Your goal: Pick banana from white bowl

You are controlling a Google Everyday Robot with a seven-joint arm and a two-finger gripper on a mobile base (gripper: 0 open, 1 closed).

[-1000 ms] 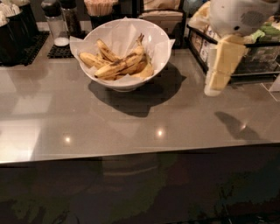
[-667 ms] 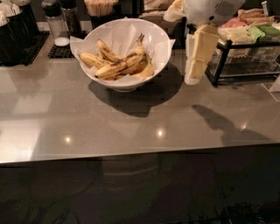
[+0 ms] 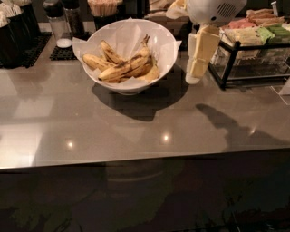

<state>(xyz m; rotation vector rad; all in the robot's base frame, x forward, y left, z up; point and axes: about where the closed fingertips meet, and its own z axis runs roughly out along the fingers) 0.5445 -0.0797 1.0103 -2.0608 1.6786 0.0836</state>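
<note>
The white bowl (image 3: pixel 166 47) stands on the grey counter at the back centre, lined with crinkled white paper that sticks up past its rim. Several ripe, brown-spotted bananas (image 3: pixel 118 70) lie in it. My gripper (image 3: pixel 195 72) hangs pointing down just right of the bowl's rim, above the counter and level with the bowl's side. It touches neither the bowl nor a banana, and nothing shows in it.
A black wire rack (image 3: pixel 235 68) with coloured packets stands right behind the gripper. Shakers (image 3: pixel 58 25) on a black mat, a cup of sticks (image 3: pixel 104 8) and black containers (image 3: pixel 16 29) line the back left. The grey counter (image 3: pixel 136 131) ends at the front edge.
The gripper has moved left along the back of the counter, from in front of the wire rack to just beside the bowl. The bowl and bananas have not moved.
</note>
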